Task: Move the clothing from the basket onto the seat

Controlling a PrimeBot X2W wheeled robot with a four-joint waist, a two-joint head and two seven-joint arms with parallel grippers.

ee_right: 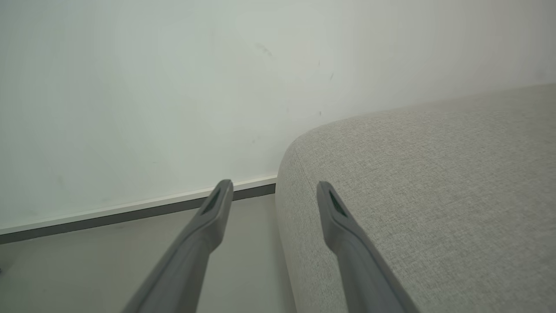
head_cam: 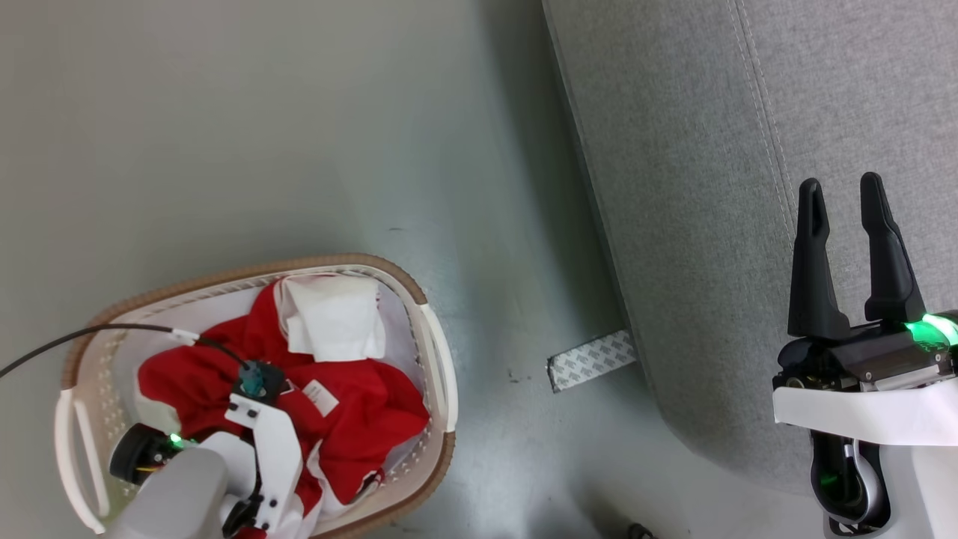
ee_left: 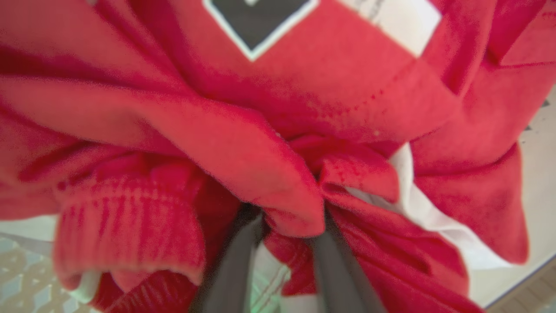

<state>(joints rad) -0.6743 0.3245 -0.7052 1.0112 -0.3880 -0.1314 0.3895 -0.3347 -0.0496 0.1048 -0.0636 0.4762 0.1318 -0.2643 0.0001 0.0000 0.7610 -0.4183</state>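
While the clothing (head_cam: pixel 352 404) lies heaped in the basket (head_cam: pixel 337 263) on the floor (head_cam: pixel 224 150), the left gripper (ee_left: pixel 289 226) is buried in the red pile. In the left wrist view its fingers (ee_left: pixel 239 261) are pinched on a bunched fold of the clothing (ee_left: pixel 217 143), creases running in toward them and a white trim band showing just beside. From the head camera, the left arm (head_cam: pixel 266 434) reaches down into the basket, a black cable (head_cam: pixel 90 333) trailing off its wrist across the rim. A white cloth (head_cam: pixel 333 318) sits on top of the red fabric at the far end of the basket.

The seat (head_cam: pixel 711 224) stands well apart from the basket, bare floor between them and a patterned grey strip (head_cam: pixel 591 361) lying at its base. The right gripper (head_cam: pixel 840 181) hangs over the seat's near edge, its fingers (head_cam: pixel 812 254) spread and holding nothing. In the right wrist view, the right gripper (ee_right: pixel 273 186) points past the rounded corner of the seat (ee_right: pixel 434 174) toward a pale wall (ee_right: pixel 173 87) and its skirting (ee_right: pixel 130 211).
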